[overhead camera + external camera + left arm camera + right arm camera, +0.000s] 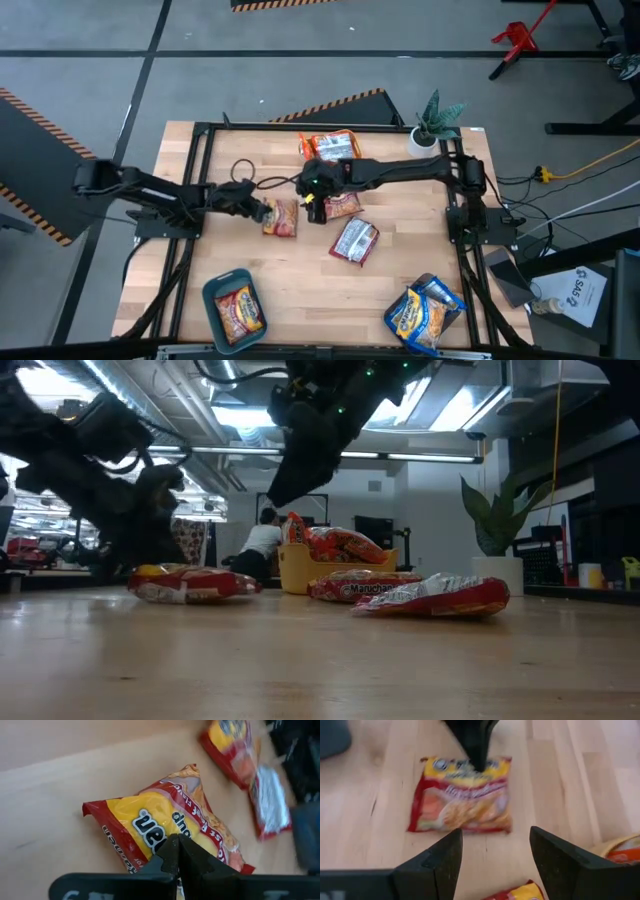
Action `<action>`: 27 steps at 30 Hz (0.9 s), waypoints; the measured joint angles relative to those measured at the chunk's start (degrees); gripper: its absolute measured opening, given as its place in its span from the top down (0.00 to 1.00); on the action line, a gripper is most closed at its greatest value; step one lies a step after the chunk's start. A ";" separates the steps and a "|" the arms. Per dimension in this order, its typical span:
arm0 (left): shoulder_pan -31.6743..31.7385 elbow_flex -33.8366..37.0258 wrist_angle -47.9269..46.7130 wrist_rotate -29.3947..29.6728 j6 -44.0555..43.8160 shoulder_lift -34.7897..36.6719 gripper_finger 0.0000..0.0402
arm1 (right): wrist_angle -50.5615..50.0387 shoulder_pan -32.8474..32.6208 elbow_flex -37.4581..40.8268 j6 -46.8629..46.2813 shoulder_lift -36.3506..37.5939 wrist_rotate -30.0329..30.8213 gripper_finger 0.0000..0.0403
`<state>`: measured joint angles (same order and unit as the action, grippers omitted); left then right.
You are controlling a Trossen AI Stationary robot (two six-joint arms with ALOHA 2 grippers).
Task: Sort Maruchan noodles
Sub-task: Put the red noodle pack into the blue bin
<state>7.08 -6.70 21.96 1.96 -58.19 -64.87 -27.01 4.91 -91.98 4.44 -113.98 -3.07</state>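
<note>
Touching yellow packet (170, 832): closed left fingers (170, 857).

Mid-table is crowded: left gripper (262, 210), jaws closed, sits right at the yellow-red packet (281, 217), and the right gripper (313, 203), jaws apart, hangs just beside it over another packet (343, 206). Little gap between the two arms. A red-silver packet (354, 240) lies nearby. Bare table (320, 300) is open along the front, between the teal bin (234, 308) and the blue packets (425, 313). The orange bin (330, 146) and the plant (436, 122) block the back edge.
</note>
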 joint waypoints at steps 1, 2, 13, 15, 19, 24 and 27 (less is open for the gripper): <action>-0.82 -1.52 -0.18 0.04 1.44 -1.10 1.00 | 0.20 0.00 0.00 -0.06 0.45 0.00 0.46; -1.51 -3.08 -0.79 -0.07 3.12 -2.19 1.00 | 0.10 0.00 0.00 -0.13 0.97 0.02 0.46; -2.81 -13.25 -15.92 1.89 16.36 -1.78 1.00 | -3.39 -0.02 0.03 -4.15 4.75 -1.31 0.46; -2.81 -10.82 -15.40 2.35 16.02 -1.73 1.00 | -2.97 -0.07 0.92 -5.28 4.77 -2.39 0.46; -2.81 -7.57 -13.02 4.14 15.22 -1.71 1.00 | -3.17 -0.07 3.43 -7.35 4.70 -2.56 0.46; -2.70 -4.74 -12.40 5.27 13.69 -3.16 1.00 | -1.53 -0.69 6.88 -7.68 4.48 -2.54 0.46; -2.70 -3.75 -11.30 4.71 12.00 -4.24 1.00 | 1.89 -1.49 8.75 -7.26 4.27 -2.71 0.46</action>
<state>4.38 -10.45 10.66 6.67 -46.19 -69.11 -25.12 3.42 -83.24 -2.82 -109.71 -5.78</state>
